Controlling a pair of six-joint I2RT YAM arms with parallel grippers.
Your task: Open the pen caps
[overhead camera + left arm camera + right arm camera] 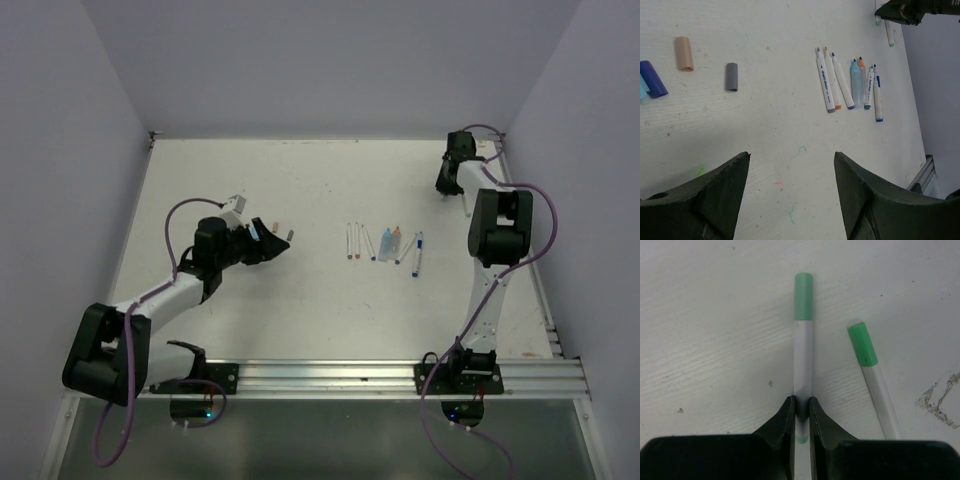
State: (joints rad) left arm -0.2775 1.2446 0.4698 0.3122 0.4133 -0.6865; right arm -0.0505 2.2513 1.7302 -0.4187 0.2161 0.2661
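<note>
Pinched a green-capped pen [803, 355] by its white barrel in the right gripper [801, 404], fingers drawn in narrow with only the barrel between them, at the lower centre of the right wrist view. Pointed the pen's long axis straight up that frame, away from the gripper, with the green cap [803, 296] seated on the far end at upper centre, clear of the fingers and low over the table [710, 340]. Left a second green-capped pen [875, 375] just beside it on the right, not touching, slanted toward the lower right, its cap on too. Held the left gripper [791, 159] spread wide with nothing between its fingers, at the lower middle of the left wrist view. Showed there, at upper left, four loose caps: a peach cap [684, 53], a grey cap [731, 76], a dark blue cap and a light blue cap [653, 79]; and at upper right a row of pens [850, 82] with tips bared. Put, in the top view, the left gripper at middle left and the held pen near the upper right, well apart, with the row between them. Judged the right arm the one on the barrel, and the cap end well out of the left gripper's reach as placed. Judged the coming pull to run along the barrel's axis, cap drawn away from the fingers, and to need the left gripper brought across to that cap. Risked the thin barrel sliding through the pinch on any pull off that axis.
</note>
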